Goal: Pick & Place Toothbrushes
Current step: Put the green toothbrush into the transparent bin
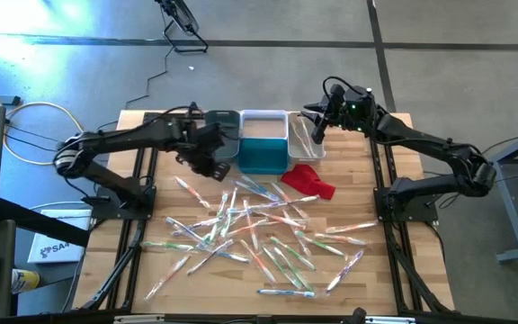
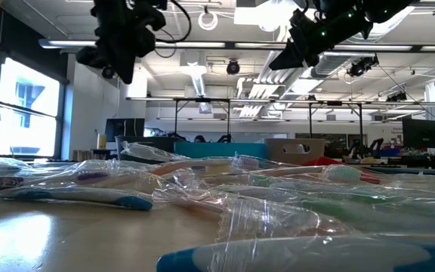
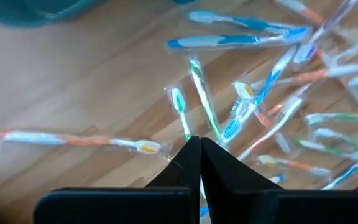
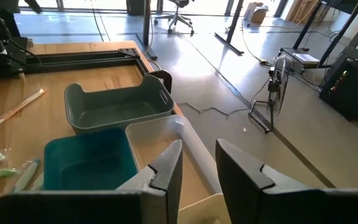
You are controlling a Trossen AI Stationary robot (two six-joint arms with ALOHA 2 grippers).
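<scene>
Above the heap's far-left edge, your left gripper [image 3: 200, 144] sits clamped shut on nothing, so that pick came up bare. Toothbrushes [image 1: 259, 229] lie scattered across the table [image 1: 394, 288]; your right gripper [image 1: 317, 132] waits part-open over the white bin [image 1: 292, 141], holding nothing.

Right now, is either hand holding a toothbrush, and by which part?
No. The left hand is shut on nothing above the toothbrushes; the right hand is open, empty, over the bins.
</scene>
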